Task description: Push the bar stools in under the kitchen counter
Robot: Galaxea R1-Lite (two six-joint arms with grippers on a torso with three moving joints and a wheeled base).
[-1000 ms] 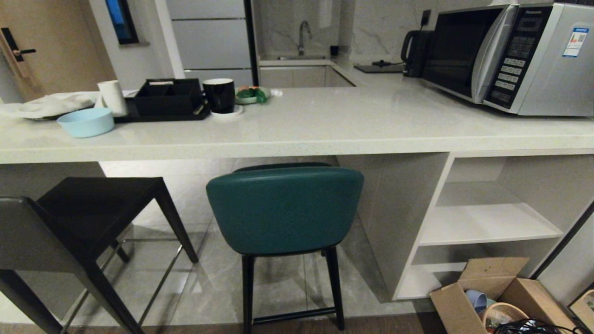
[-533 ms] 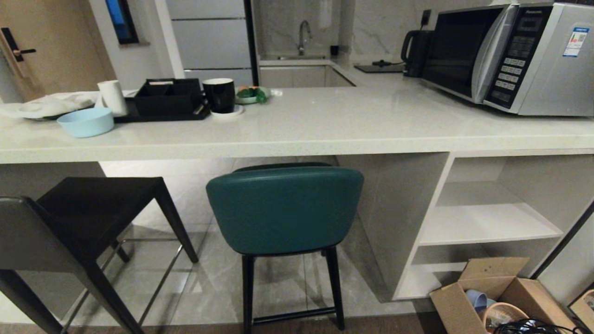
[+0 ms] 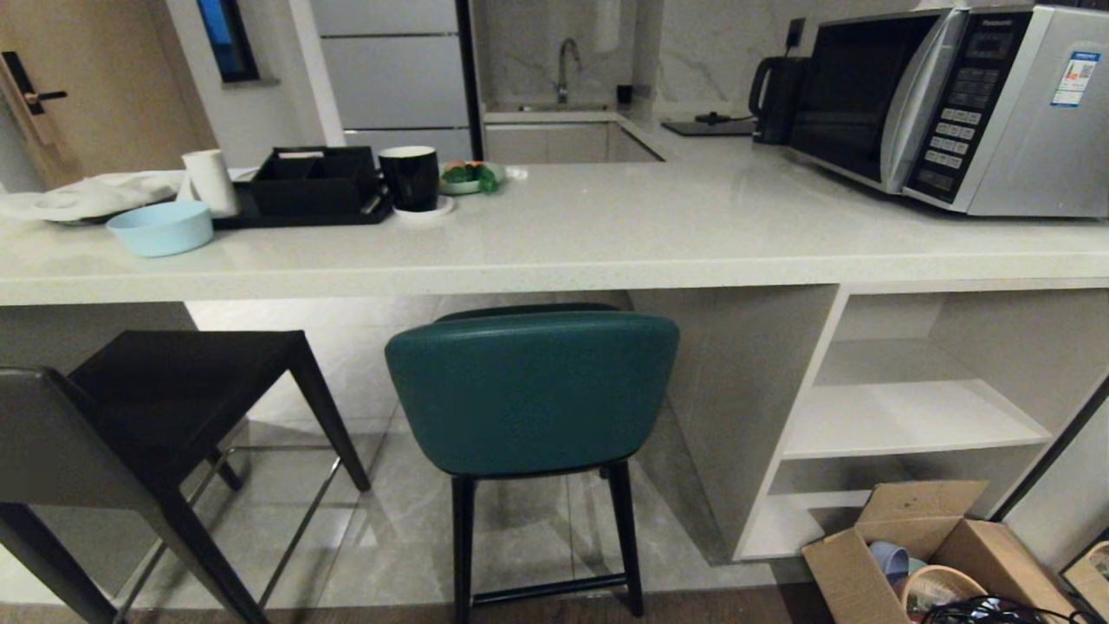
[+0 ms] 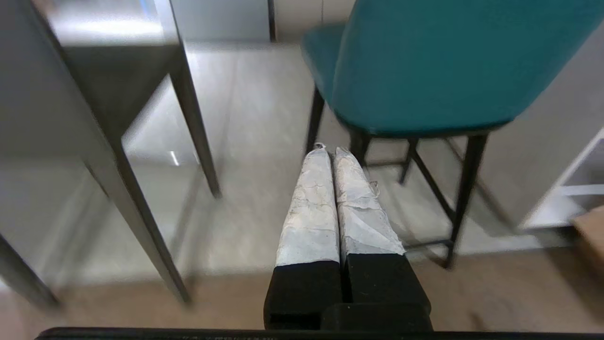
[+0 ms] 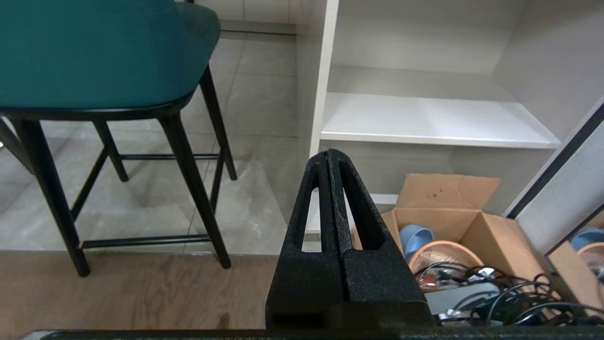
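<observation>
Stools sit as before, you'll notice: the teal stool [image 3: 531, 394] tucked partly under the kitchen counter [image 3: 554, 251], the dark grey stool [image 3: 130, 433] further out at left, while the left gripper [image 4: 329, 151] and right gripper [image 5: 329, 153] hang low, both pinched closed and empty.

Left claw [image 4: 329, 150]: two long fingers [image 4: 309, 208] wrapped in pale, creased tape above black bases, pressed flat together along their whole length, tips meeting. Nothing between them. Held in free air, pointing forward and downward, touching nothing.

Right claw [image 5: 329, 152]: two black, rough-textured triangular fingers [image 5: 363, 222], each with a slotted cut-out, closed against each other from base to tip. Nothing gripped. Held in free air, pointing forward and downward, touching nothing.

Arms: neither shows in the head view; each claw appears only in its own wrist view.
</observation>
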